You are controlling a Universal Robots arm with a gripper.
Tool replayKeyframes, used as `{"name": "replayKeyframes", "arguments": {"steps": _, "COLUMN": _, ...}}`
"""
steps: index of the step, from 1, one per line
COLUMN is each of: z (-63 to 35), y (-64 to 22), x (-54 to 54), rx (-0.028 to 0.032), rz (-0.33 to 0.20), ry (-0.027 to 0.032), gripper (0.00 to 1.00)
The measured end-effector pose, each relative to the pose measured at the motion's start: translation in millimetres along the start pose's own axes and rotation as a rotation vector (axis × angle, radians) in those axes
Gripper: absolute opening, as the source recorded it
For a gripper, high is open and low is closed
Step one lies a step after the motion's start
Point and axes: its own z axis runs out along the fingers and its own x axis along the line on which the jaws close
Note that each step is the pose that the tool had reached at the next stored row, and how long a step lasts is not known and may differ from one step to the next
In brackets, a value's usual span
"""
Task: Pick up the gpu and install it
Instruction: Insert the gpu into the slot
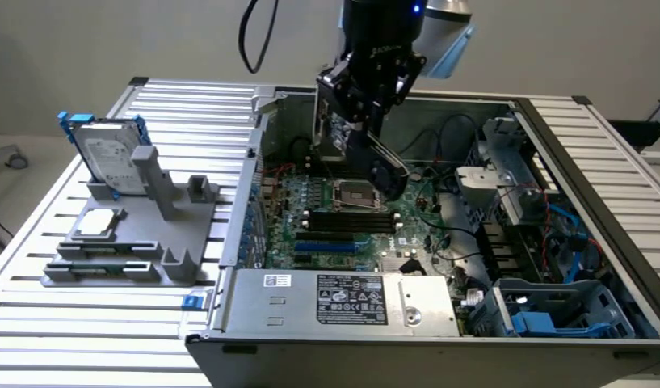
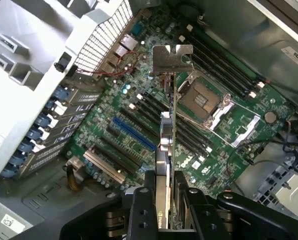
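Observation:
My gripper (image 1: 364,85) hangs over the open computer case (image 1: 588,186), shut on the gpu (image 1: 346,133). The card is held on edge and tilted, its black cooler (image 1: 386,174) reaching down toward the green motherboard (image 1: 341,222). In the wrist view the gpu (image 2: 168,145) is seen edge-on between my fingers (image 2: 141,212), with its silver end bracket (image 2: 172,56) at the far end. It hovers above the motherboard (image 2: 114,150), between the blue slot (image 2: 134,134) and the empty processor socket (image 2: 201,100). The card is not touching the board.
Outside the case, at the exterior view's left, a grey stand (image 1: 157,242) holds a silver hard drive (image 1: 106,153) with a blue frame and a small square processor chip (image 1: 98,224). A power supply (image 1: 341,299), cables (image 1: 459,238) and a blue drive cage (image 1: 556,319) crowd the case.

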Motion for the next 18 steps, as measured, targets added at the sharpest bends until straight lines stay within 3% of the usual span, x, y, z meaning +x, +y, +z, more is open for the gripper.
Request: {"name": "replayKeyframes", "arguments": {"steps": 18, "z": 4.1, "y": 0.2, "x": -0.1, "rx": 0.0121, "rz": -0.326, "ry": -0.0174, "gripper": 0.26}}
